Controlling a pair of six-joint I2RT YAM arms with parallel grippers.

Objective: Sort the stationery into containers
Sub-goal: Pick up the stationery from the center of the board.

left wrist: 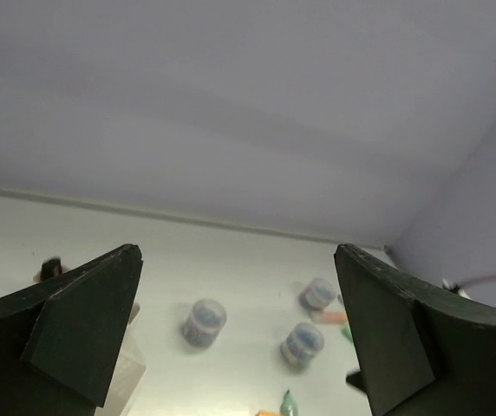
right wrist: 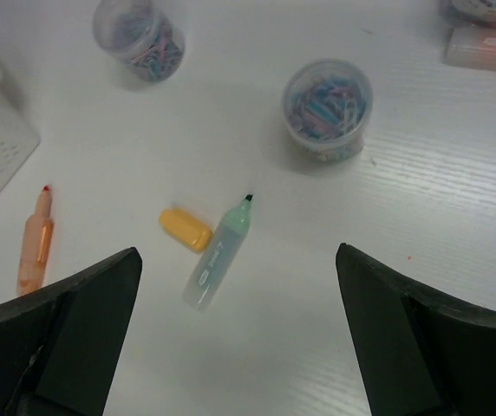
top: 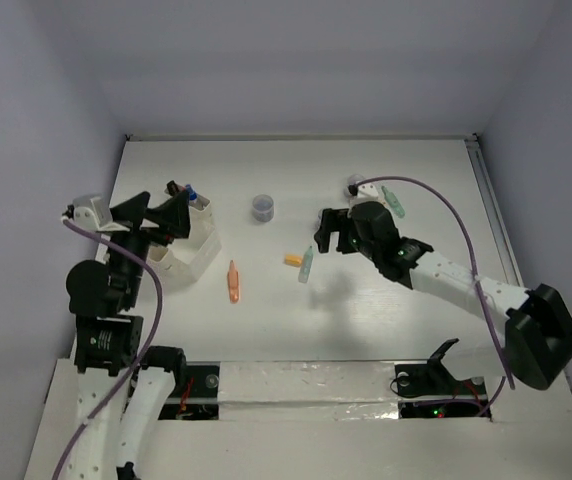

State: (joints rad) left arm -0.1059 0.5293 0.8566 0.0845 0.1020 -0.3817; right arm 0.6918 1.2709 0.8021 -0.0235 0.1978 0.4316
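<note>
top camera looks steeply down from above the near edge, taking in the whole table (top: 366,330). left wrist camera sits high, facing nearly level toward the back wall (left wrist: 231,104). right wrist camera looks down from close above the pale green highlighter (right wrist: 220,253), which also shows small in the top view.

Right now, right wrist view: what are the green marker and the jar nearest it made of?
Jar: likely clear plastic, slightly glossy; you can see straight through its wall. Green marker: pale matte plastic, judging by its smooth uniform barrel; dark tip, possibly felt.
</note>
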